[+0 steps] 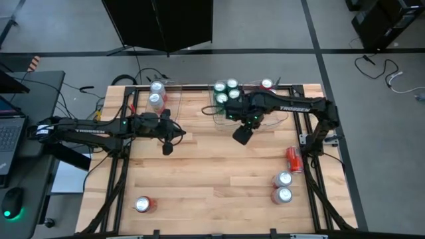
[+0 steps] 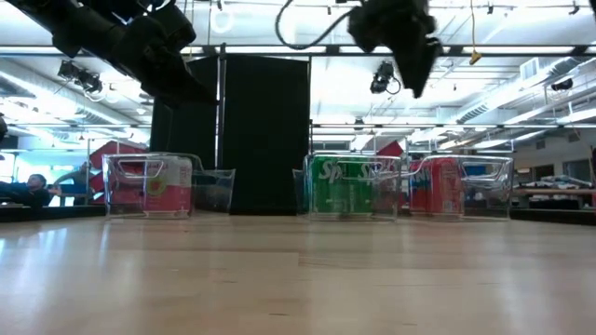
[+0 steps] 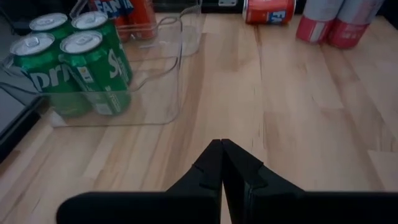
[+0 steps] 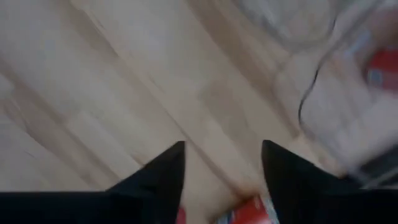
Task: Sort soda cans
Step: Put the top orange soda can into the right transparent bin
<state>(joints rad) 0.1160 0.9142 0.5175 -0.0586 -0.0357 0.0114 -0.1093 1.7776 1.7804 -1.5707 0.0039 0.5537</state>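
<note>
Three clear bins stand along the table's far edge. The left bin holds two silver-white cans, the middle bin several green cans, the right bin a red can. On the table, a red can lies on its side near the right edge. Two upright cans stand just nearer, and a red can sits near the left front corner. My left gripper is shut above bare wood. My right gripper hangs open in front of the middle bin, above the table.
Bare wood fills the table's middle and near part. Cables trail behind the far edge. A laptop and a mouse sit on a side desk to the left. A dark panel stands behind the bins.
</note>
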